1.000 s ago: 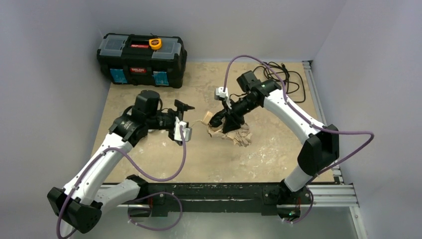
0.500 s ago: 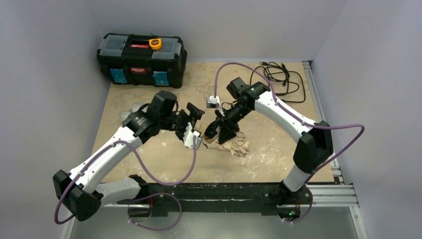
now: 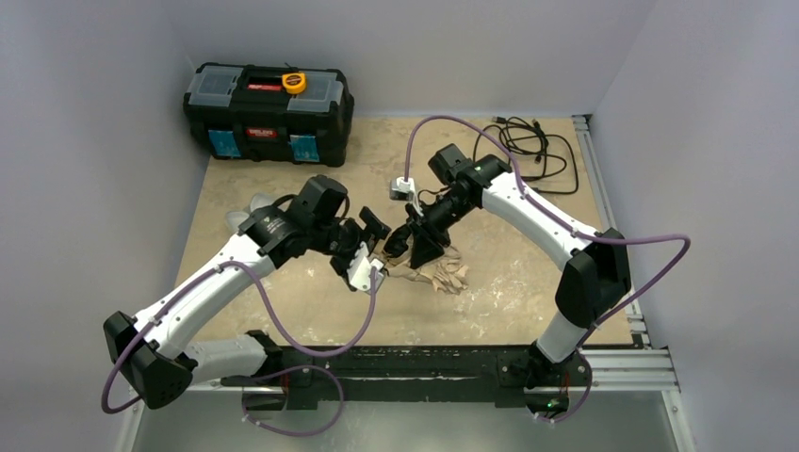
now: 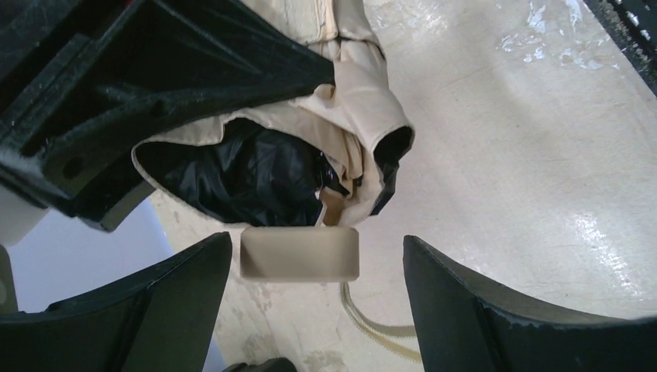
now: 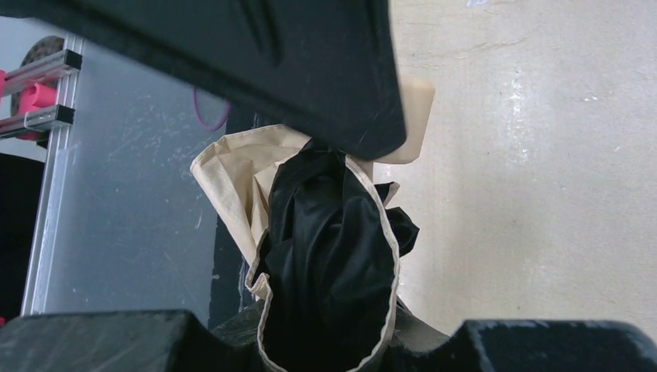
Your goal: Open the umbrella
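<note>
Plainly, the umbrella (image 4: 360, 89) is unopened, tan canopy crumpled around black lining.

I count two arms here, the left arm (image 3: 207, 287) and the right arm (image 3: 546, 212), so two claws: left claw (image 3: 375, 251), right claw (image 3: 412, 251). One umbrella (image 3: 443, 275) lies at both claws. One black toolbox (image 3: 269, 113) sits far beyond the left claw, with one yellow tape measure (image 3: 294, 82) on top. One grey sleeve (image 3: 247, 209) lies behind the left claw. One black cord coil (image 3: 528, 151) lies beyond the right claw. Two purple cables: left cable (image 3: 325, 353), right cable (image 3: 448, 119).
</note>
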Robot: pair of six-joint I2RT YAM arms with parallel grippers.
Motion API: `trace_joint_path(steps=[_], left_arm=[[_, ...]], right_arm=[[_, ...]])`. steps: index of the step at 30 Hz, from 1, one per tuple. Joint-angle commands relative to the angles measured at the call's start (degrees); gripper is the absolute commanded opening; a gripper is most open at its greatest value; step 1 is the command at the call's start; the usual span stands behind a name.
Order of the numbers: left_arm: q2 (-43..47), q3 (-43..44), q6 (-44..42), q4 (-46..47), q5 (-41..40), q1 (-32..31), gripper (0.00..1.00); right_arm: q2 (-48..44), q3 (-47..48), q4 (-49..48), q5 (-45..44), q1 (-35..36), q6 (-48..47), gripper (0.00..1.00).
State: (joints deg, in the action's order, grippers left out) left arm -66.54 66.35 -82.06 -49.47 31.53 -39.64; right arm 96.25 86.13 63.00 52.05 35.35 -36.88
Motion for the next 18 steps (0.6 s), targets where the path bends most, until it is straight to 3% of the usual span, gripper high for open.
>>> trace_joint_path(steps=[1,7,11,14,18], left_arm=[[-2.03,3.48,0.60,-1.29,1.76,-2.44,0.78],[-5.01,3.79,3.67,3.83,-4.02,-5.50,0.66],[-5.99,3.55,6.83,4.63,-9.65,-5.76,0.45],[-5.02,2.23,8.10,3.26,-12.31,-3.34,0.33],[-1.85,-3.89,4.05,3.71,-16.40,3.75,0.31]], right_arm=[[-1.67,2.98,-2.06,4.12,0.16,1.25,0.00],[-1.30,3.58,-0.44,5.02,0.26,-0.13,0.00],[-2.33,2.25,0.36,5.35,0.20,-1.10,0.00],[-3.72,0.17,0.24,4.24,0.22,-1.11,0.00],[-5.02,-2.92,0.88,1.87,-0.20,-1.41,0.00]])
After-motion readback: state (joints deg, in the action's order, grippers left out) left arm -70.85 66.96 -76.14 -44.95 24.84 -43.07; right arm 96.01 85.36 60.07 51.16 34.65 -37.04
